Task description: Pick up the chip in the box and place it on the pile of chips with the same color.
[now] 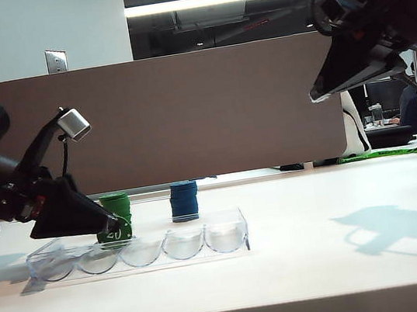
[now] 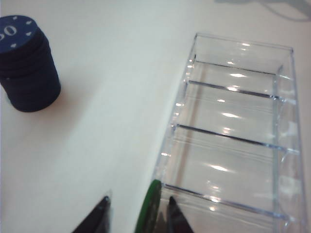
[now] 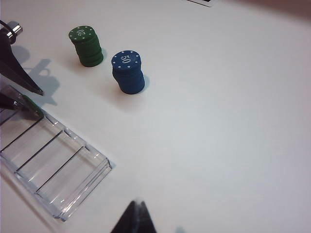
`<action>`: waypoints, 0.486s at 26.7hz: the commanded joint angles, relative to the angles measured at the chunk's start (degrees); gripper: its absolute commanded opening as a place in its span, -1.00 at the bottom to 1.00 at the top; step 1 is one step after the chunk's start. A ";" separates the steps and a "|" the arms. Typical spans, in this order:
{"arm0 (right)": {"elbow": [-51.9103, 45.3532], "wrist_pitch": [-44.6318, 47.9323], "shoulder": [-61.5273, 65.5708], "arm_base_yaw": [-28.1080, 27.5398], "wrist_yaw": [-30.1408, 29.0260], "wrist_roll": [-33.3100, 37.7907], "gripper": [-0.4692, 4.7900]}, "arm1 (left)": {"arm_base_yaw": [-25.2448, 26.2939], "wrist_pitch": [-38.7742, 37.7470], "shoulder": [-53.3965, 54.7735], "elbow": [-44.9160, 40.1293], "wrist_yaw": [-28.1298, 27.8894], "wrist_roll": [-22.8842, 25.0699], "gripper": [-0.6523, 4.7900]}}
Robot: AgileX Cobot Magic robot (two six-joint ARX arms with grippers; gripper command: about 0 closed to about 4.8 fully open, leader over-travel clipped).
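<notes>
The long clear plastic chip tray (image 1: pixel 205 239) is lying near the white table's (image 1: pixel 350 260) front edge, left end. The left gripper (image 1: pixel 117 228) is open around the round dark-green "20" chip (image 1: pixel 113 234) on edge over the tray's 2nd slot. The short green chip stack (image 3: pixel 86 46) and blue chip stack (image 3: pixel 128 72) are standing behind the tray. The right gripper (image 3: pixel 136 218) is hanging high at right, fingers looking closed, holding nothing. A brown partition (image 1: pixel 186 112) is backing the table.

The box (image 1: pixel 205 235) looks like clear, glossy plastic, its thin dividers catching bright glints. The chip (image 1: pixel 113 233) between the left gripper's (image 2: pixel 136 213) matt black fingers is smooth, dark green with white print. At the box's 12 o'clock, the pile of chips (image 3: pixel 87 46) and the blue stack (image 3: pixel 128 72) have a dull, satin plastic look. The table (image 1: pixel 317 202) is smooth, matt off-white. The right gripper (image 3: pixel 136 221) shows matt black tips.
</notes>
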 commanded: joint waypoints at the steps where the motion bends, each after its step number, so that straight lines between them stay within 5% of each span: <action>1: 0.22 0.55 -0.20 0.02 -0.13 -0.15 -0.84 | 0.00 0.37 -0.13 0.07 0.74 -0.02 -0.21; 13: 0.22 0.52 -0.20 0.02 -0.11 -0.15 -0.84 | 0.00 2.08 -0.13 0.07 2.01 -1.53 -0.29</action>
